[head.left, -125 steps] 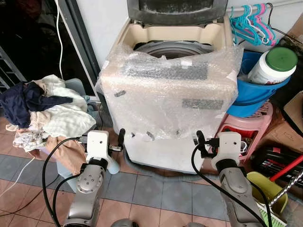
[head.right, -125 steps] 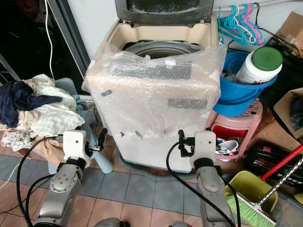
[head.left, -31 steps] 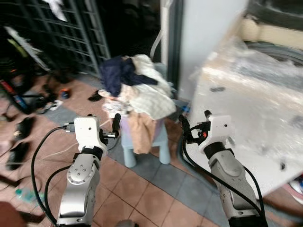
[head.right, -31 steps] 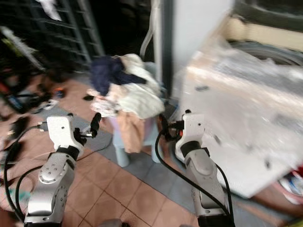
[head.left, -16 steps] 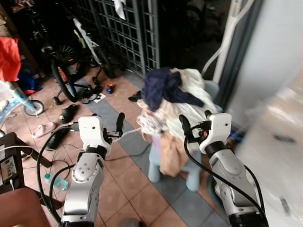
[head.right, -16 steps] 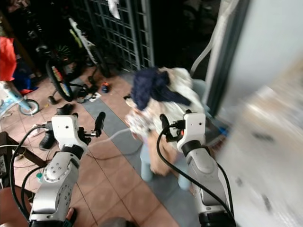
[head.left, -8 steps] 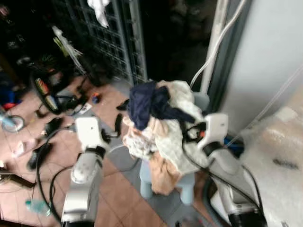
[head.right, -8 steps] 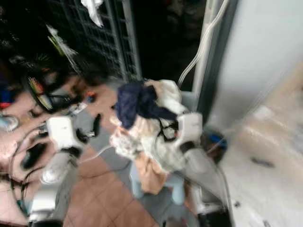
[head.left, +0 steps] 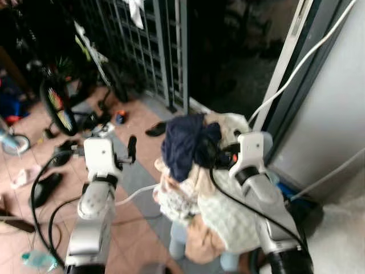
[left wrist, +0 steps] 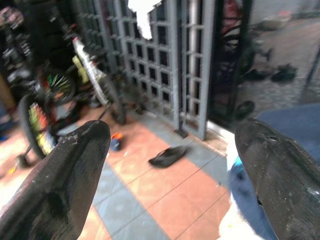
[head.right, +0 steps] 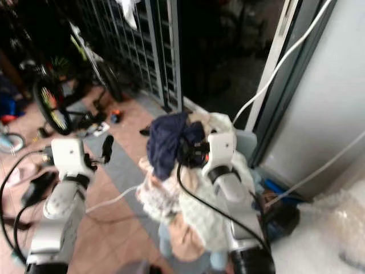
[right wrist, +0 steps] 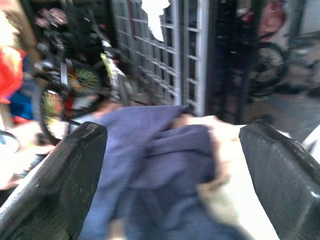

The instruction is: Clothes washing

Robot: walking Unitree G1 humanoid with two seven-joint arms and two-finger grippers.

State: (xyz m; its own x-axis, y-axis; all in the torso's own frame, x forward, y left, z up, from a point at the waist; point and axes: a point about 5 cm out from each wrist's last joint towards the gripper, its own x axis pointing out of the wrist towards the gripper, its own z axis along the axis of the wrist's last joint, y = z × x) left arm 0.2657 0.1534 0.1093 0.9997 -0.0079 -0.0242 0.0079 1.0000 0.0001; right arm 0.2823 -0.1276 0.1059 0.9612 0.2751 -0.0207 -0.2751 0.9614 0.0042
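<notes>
I can read no text, label, brand name, number or sign anywhere in these views. The head camera pictures are soft with motion blur, so any small print on the bicycle (head.left: 60, 94) by the metal gate (head.left: 148, 40), or on the items scattered on the tiled floor (head.left: 34, 217), may simply be too smeared for me to make out. The pile of clothes (head.left: 197, 171) carries no legible tag or printed lettering, and the white casing of each wrist shows no marking I can read.
</notes>
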